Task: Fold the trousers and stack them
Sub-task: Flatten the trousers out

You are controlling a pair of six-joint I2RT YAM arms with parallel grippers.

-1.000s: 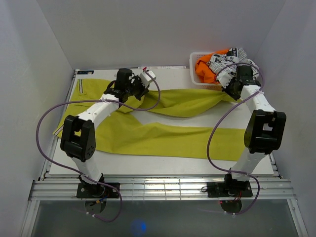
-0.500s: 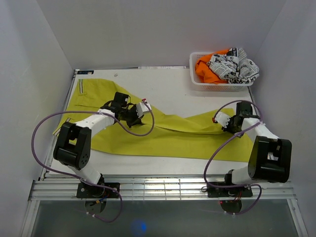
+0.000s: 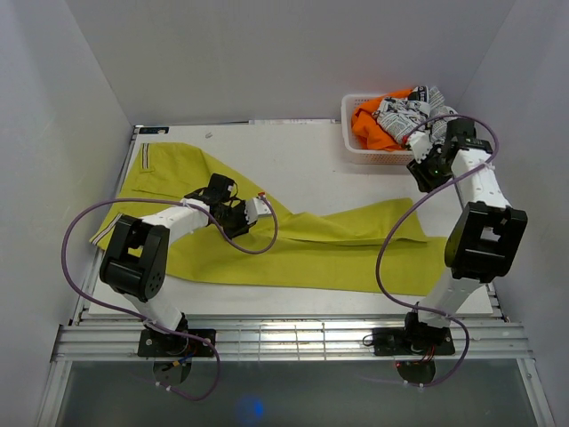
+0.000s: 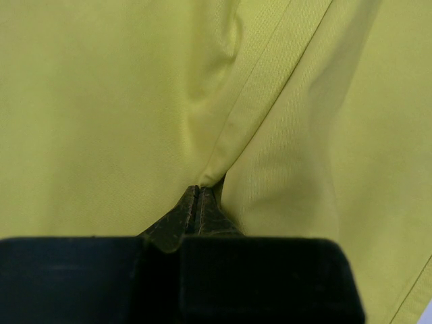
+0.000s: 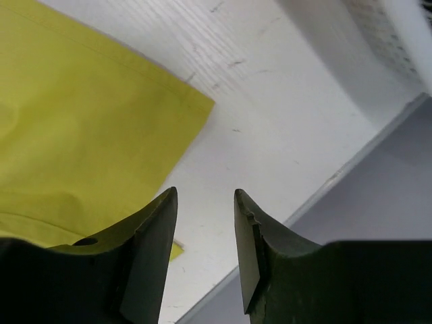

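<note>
Mustard trousers (image 3: 311, 253) lie spread across my table (image 3: 293, 160), where I see the left gripper (image 4: 198, 194) pressed together on a raised fold of them and the right gripper (image 5: 206, 229) spread, empty, near a hem corner, most cloth cut off in both wrist views

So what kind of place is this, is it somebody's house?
Probably not a house: it looks like a robot test booth. Plain white walls box in a white table, the left arm and right arm are fixed at its near edge, and the trousers lie spread on it.
</note>
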